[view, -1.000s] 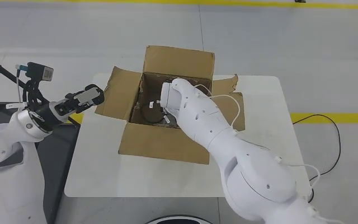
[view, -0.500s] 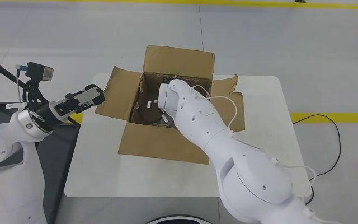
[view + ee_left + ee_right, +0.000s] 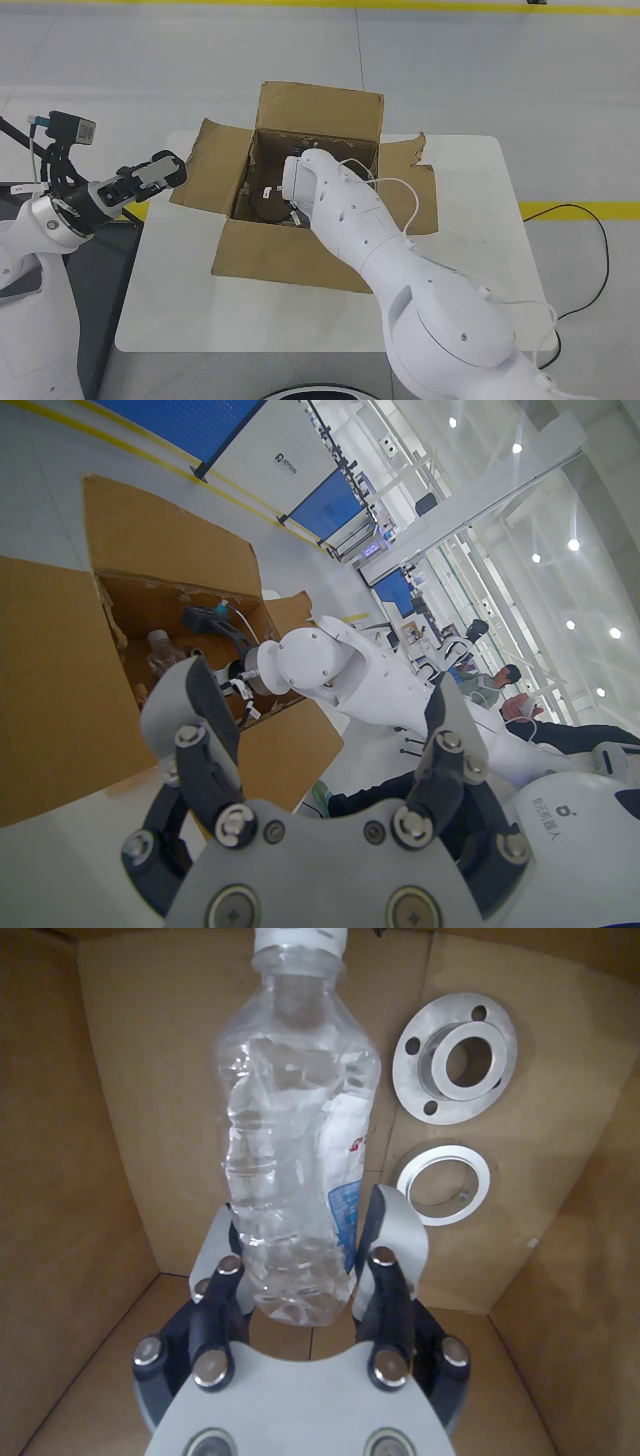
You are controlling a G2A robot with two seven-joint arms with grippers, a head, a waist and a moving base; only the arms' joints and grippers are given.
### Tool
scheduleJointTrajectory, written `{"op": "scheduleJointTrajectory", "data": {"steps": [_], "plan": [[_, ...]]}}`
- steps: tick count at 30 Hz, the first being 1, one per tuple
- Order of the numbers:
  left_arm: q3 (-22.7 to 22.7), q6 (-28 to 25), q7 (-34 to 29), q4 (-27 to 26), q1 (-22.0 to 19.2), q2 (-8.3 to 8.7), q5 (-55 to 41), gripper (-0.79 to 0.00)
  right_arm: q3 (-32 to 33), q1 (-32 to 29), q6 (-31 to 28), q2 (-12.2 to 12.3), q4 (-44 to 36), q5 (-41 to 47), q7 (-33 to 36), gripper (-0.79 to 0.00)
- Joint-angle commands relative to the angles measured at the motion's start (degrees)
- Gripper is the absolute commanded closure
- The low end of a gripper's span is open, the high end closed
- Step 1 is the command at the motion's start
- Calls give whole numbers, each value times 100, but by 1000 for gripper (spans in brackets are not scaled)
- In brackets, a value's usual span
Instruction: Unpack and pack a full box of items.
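An open cardboard box [image 3: 320,105] stands on the white table [image 3: 470,250]. My right arm [image 3: 340,200] goes down into the box. In the right wrist view my right gripper [image 3: 300,1208] is closing on the base end of a clear plastic bottle [image 3: 295,1128] with a white cap, which lies along the box floor [image 3: 75,1128]. Beside the bottle lie a metal flange [image 3: 452,1065] with bolt holes and a plain metal ring [image 3: 442,1183]. My left gripper [image 3: 165,170] hangs open and empty beyond the box's left flap; past its fingers [image 3: 210,695] I see the bottle [image 3: 160,645] in the box [image 3: 50,675].
The four box flaps are folded outward, and the front flap [image 3: 290,255] sticks out above the table. Bare tabletop [image 3: 200,310] lies in front of the box and at its right. A dark cart [image 3: 105,290] stands against the table's left edge.
My right arm's wrist has shifted a little within the box. The left arm has kept still.
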Motion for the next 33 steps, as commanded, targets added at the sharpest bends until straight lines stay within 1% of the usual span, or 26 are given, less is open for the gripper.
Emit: {"op": "scheduleJointTrajectory", "data": {"steps": [1,10,21,33], "plan": [[0,0,0,0,0,0,0,-785,33,-2,-30,-7,25,6,-32,0],[0,0,0,0,0,0,0,-785,332,41,-273,21,168,289,-254,0],[0,0,0,0,0,0,0,-785,682,180,-756,152,224,596,-334,0],[0,0,0,0,0,0,0,-785,947,262,-1060,304,98,677,-401,0]]}}
